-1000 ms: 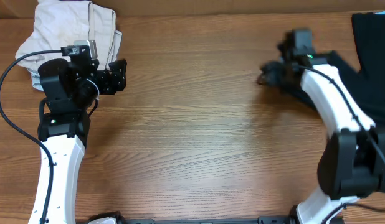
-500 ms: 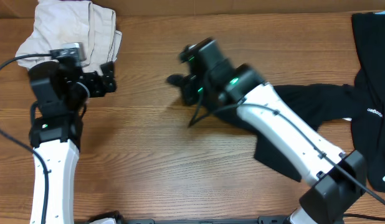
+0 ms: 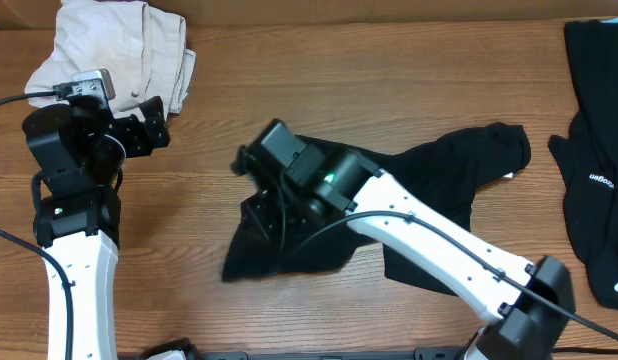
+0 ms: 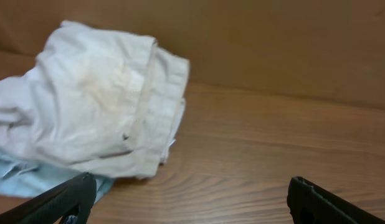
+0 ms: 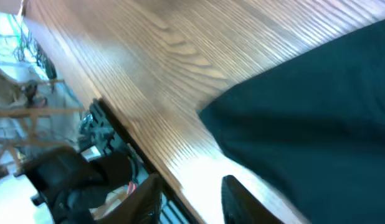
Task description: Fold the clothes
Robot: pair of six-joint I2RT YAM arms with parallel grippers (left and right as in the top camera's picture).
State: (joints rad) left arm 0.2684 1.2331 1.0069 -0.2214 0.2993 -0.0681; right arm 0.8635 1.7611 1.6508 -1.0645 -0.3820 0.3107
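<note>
Checked my feeds: the black T-shirt (image 3: pixel 439 175) lay crumpled across the middle of the tabletop (image 3: pixel 339 80), one end bunched under my right arm. The right fingers (image 5: pixel 192 196) sat only a little apart at its edge, with bare wood showing between them (nothing pinched, as far as the wrist view showed). The left fingers (image 4: pixel 189 202) were spread wide and empty, near a heap of pale cloth (image 4: pixel 99 106) in the far left corner. Another black garment with white lettering (image 3: pixel 594 170) lay at the right edge, just beside the shirt, not touching.
</note>
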